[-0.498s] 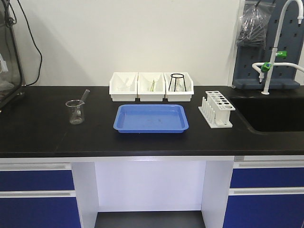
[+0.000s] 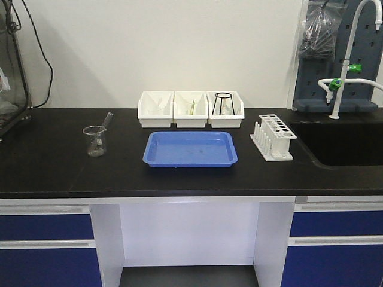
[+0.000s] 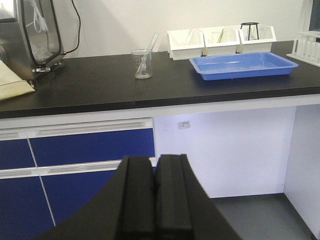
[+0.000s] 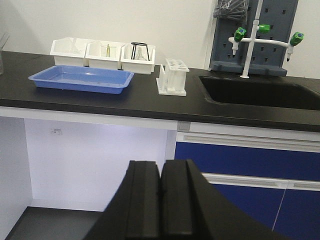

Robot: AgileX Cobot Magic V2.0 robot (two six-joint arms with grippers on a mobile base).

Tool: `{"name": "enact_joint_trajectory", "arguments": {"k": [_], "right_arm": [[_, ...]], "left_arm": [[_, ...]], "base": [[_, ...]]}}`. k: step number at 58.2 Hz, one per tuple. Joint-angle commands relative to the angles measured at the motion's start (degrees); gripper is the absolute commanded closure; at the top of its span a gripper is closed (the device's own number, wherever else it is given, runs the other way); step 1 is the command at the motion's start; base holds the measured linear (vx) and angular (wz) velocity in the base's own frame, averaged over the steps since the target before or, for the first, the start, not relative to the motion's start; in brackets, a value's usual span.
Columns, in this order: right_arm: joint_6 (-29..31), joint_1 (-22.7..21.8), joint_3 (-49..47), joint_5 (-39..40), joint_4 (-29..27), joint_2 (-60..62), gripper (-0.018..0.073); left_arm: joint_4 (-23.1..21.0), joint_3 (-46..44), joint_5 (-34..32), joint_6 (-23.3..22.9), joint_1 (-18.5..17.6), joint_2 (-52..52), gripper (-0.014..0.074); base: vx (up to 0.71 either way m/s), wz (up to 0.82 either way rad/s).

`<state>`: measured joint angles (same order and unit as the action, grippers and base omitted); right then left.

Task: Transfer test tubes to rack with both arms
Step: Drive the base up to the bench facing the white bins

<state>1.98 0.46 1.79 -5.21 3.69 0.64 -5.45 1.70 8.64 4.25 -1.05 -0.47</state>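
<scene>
Black table [image 2: 48,173], rack [image 2: 273,139] stood beside blue tray [image 2: 190,149], left gripper [image 3: 155,192] and right gripper [image 4: 162,197] hung low, jaws pressed together.

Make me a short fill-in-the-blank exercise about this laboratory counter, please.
1. The tray left of the rack is ____ in colour.
2. Behind the tray stand ____ white bins.
3. The glass tube leans inside the ____.
4. The fingers of the left gripper and the right gripper are ____, not open.
Missing words: blue, three, beaker, shut.
</scene>
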Motion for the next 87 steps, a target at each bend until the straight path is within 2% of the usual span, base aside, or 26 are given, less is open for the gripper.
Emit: {"name": "enact_joint_trajectory", "arguments": {"k": [1, 41, 87], "right_arm": [[0.4, 0.0, 0.6, 4.4, 0.5, 0.4, 0.0566], [0.4, 0.0, 0.6, 4.4, 0.5, 0.4, 0.0566], [0.4, 0.0, 0.6, 4.4, 0.5, 0.4, 0.0566]], "left_arm": [[-0.1, 1.6, -4.9, -0.4, 0.0, -0.5, 0.0617], [-0.1, 1.6, -4.9, -0.4, 0.0, -0.5, 0.0617], [-0.1, 1.6, -4.9, -0.4, 0.0, -0.5, 0.0617]], "base": [[0.0, 0.0], [0.07, 0.0], [0.33, 0.01]]}}
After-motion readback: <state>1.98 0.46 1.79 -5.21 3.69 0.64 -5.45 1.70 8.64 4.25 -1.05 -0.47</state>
